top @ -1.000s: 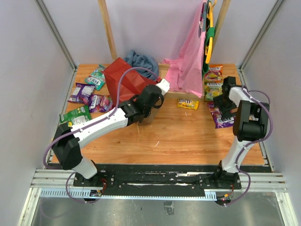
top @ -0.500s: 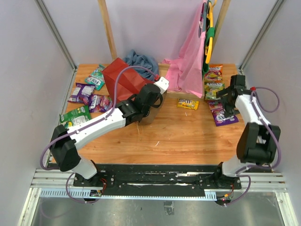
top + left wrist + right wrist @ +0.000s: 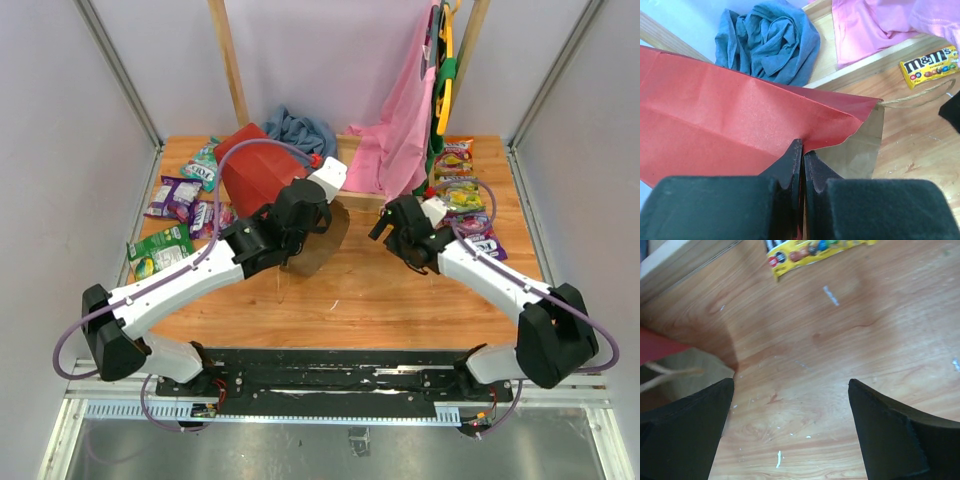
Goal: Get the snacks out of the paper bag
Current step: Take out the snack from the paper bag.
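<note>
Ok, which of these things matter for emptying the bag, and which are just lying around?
For the job: bag, pinched by the left gripper; M&M's packet; left packets; right packets; open right gripper.
Lying about: blue cloth; pink garment.

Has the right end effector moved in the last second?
Yes. The right end effector swung left, away from the right-edge snacks, toward the paper bag.
</note>
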Robot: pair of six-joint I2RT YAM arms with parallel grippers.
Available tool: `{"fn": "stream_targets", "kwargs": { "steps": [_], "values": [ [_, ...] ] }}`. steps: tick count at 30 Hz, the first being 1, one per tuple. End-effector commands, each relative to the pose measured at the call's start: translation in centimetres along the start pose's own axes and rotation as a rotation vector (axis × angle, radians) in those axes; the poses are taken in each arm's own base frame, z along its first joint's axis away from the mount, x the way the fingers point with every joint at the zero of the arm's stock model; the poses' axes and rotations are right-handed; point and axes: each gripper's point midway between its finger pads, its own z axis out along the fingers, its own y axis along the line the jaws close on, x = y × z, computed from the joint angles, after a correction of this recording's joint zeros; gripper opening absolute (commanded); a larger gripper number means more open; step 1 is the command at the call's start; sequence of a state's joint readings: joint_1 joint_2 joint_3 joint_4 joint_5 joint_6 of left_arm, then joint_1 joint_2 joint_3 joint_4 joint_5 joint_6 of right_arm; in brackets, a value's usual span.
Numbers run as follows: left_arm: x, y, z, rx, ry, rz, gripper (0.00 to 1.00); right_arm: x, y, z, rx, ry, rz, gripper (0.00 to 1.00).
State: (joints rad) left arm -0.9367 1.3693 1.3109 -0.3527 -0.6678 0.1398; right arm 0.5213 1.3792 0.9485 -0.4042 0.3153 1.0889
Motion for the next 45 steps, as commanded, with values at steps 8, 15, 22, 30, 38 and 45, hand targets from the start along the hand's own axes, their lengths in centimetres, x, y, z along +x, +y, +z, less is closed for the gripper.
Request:
{"fn": "stream_targets", "kwargs": {
  "steps": [8, 15, 22, 30, 38, 45],
  "values": [
    [-1.6, 1.9, -2.8, -0.042, -0.038, -0.106, 0.07, -0.2, 1.2, -2.4, -0.170, -0.285, -0.226, 0.99],
    [-2.0, 1.2, -3.4, 0.009, -0.036, -0.123, 0.08, 1.8, 6.7, -7.2, -0.483, -0.396, -0.424, 0.93],
    [-1.3, 0.9, -3.1, 0.002, 0.005, -0.107, 0.08, 7.5, 11.8, -12.2, -0.762, -0.497, -0.573, 0.84],
    [-0.1, 0.4, -2.9, 0.006, 0.032, -0.112, 0.08, 13.4, 18.8, -14.0, -1.118, -0.436, -0.770, 0.47],
    [-1.5, 1.0, -3.5, 0.004, 0.011, -0.145, 0.09, 13.0, 23.1, -10.9, -1.144, -0.494, -0.686, 0.55],
    [-1.9, 1.4, -3.5, -0.019, 0.018, -0.134, 0.09, 11.2, 26.8, -6.7, -1.171, -0.562, -0.621, 0.67]
  ]
}}
